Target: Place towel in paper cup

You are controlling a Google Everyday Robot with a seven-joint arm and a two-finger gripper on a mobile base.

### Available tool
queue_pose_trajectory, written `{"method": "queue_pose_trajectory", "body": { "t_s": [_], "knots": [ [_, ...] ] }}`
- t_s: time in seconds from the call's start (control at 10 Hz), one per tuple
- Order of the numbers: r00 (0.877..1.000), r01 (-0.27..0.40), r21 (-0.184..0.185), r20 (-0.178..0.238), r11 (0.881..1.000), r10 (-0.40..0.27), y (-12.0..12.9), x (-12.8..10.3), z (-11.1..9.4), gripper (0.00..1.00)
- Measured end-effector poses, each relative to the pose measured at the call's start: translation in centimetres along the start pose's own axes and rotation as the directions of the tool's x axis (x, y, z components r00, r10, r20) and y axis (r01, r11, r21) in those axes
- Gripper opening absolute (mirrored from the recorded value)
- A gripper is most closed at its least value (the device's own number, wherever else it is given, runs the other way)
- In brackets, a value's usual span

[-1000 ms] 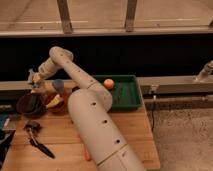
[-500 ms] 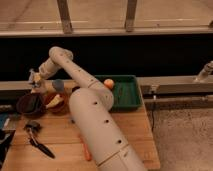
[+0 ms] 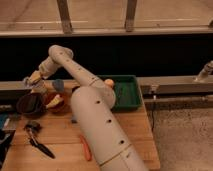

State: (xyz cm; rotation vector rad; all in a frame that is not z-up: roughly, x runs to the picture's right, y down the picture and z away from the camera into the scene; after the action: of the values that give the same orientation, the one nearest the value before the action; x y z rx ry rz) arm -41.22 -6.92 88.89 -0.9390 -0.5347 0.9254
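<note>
My arm reaches from the bottom centre up to the far left of the wooden table. My gripper (image 3: 34,80) hangs over the table's back left corner, just above a dark bowl (image 3: 30,104). A pale yellowish-grey bunch at the gripper may be the towel (image 3: 37,86); I cannot tell whether it is held. A small grey-blue cup-like thing (image 3: 58,85), perhaps the paper cup, stands just right of the gripper, behind a brown bowl (image 3: 55,102).
A green tray (image 3: 126,93) sits at the back right, with an orange ball (image 3: 109,82) at its left edge. Black tongs (image 3: 38,141) and an orange stick (image 3: 85,148) lie at the front. My arm covers the table's middle.
The gripper has opened wider; it stays over the back left corner, at about the same height.
</note>
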Motion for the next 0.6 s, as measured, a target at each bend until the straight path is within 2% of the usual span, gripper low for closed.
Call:
{"method": "queue_pose_trajectory", "body": {
  "t_s": [0.2,0.5,0.6],
  "knots": [
    [1.0,0.008,0.019,0.026,1.0,-0.008,-0.1,-0.7,-0.9,0.71],
    [0.993,0.021,0.09,0.11,0.996,-0.031,-0.7,-3.1,-5.4,0.71],
    [0.988,0.021,0.127,0.146,0.992,-0.039,-1.0,-4.1,-7.5,0.71]
  ]
}}
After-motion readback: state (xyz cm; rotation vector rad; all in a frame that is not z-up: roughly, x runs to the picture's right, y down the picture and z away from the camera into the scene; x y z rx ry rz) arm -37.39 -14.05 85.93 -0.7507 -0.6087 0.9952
